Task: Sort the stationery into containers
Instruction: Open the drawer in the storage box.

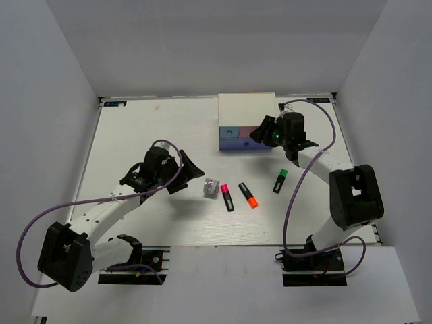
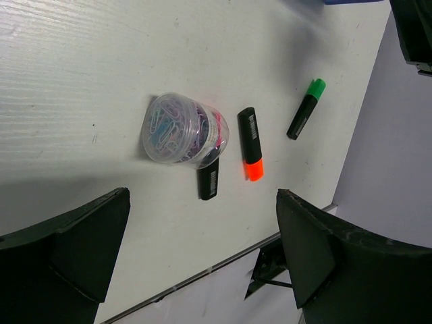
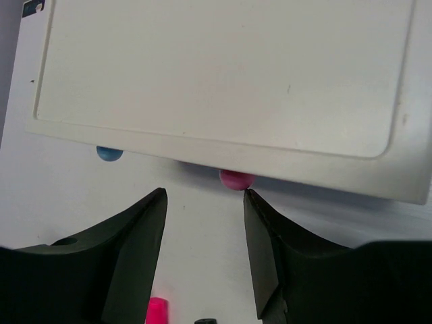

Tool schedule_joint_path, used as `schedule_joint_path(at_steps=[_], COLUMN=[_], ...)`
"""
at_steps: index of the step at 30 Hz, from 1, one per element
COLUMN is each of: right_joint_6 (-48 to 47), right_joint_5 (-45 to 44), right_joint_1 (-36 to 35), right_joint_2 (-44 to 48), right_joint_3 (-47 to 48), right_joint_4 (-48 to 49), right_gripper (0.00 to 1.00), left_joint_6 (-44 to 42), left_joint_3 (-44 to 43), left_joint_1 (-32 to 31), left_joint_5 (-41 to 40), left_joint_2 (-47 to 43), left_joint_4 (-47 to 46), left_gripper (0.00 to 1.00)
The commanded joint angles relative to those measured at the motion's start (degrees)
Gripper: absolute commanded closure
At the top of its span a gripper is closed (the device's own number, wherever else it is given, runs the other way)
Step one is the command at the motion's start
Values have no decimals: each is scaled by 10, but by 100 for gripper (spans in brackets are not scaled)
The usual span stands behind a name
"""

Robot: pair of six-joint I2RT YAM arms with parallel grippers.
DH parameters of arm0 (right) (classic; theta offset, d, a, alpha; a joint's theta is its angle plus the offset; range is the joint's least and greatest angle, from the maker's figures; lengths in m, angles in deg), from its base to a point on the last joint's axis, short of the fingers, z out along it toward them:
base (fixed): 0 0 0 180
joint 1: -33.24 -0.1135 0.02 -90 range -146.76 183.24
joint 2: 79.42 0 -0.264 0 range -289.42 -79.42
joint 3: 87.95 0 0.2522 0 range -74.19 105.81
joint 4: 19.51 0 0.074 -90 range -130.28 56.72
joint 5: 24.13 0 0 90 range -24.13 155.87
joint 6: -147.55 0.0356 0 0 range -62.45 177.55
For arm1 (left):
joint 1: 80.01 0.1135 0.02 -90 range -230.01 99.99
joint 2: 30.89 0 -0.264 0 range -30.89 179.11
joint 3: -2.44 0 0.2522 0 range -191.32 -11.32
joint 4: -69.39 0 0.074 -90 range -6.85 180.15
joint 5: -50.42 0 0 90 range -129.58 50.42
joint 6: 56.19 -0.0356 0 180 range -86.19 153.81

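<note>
On the table (image 1: 135, 135), the jar (image 2: 183, 128) and three highlighters (image 1: 248, 196) lie unsorted before the cabinet (image 1: 247, 108). Left tool (image 2: 202, 196) apart above them; right tool (image 3: 204, 196) apart, just short of the pink knob (image 3: 236, 179). The drawers are apparently shut.

Nothing legible anywhere. We see white print blocks on the orange highlighter (image 2: 251, 144) and on the black barrel (image 2: 208, 183) under the clip jar (image 2: 182, 128), a label on that jar, and on the worktop (image 1: 128, 128) a far-left sticker (image 1: 116, 103) and a far-right sticker (image 1: 320, 100). All are too small or blurred to read.
</note>
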Motion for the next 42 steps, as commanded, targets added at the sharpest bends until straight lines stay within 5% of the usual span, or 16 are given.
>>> schedule_joint_path(at_steps=[1,11,19,28,42], right_joint_6=[13,2,-1,-12,-4], right_joint_5=[-22,-38,-34,-18,19], right_joint_1=[7,12,10,12,8], right_joint_2=[-10,-37,-37,-12,89], right_joint_3=[32,40,21,-17,-153], right_joint_4=[0,23,68,98,78], right_gripper=[45,48,65,73,73], left_joint_6=[-1,-1,-1,-1,-37], left_joint_3=[3,3,3,3,-39], left_joint_1=[-2,-2,-2,-2,-8], left_joint_5=[-12,-12,-12,5,15], left_joint_2=[-18,-13,-13,4,70], left_joint_4=[3,3,3,3,31], left_gripper=[0,0,0,0,0])
